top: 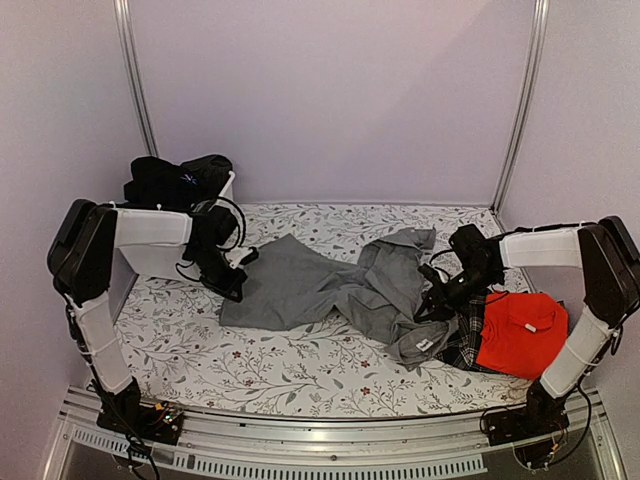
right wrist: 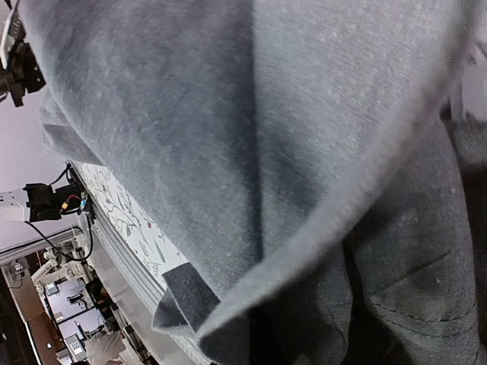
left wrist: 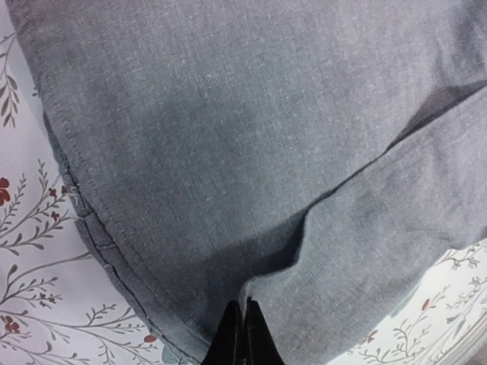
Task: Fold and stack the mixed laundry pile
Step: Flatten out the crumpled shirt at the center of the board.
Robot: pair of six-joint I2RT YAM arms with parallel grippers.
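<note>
Now the grey shirt (top: pixel 320 290) lies on the table (top: pixel 300 375) just right of the white tub (top: pixel 150 260) (black clothes (top: pixel 175 180) sit in it). The left gripper (left wrist: pixel 242 338) is clamped on its hem beside the tub; the right gripper (top: pixel 440 295) is clamped on its far end.

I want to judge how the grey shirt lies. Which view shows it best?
The top external view: the grey shirt shows nearly whole, flat on the left, bunched on the right. The left wrist view gives only a close stretch of cloth and hem; the right wrist view only close folds.
</note>
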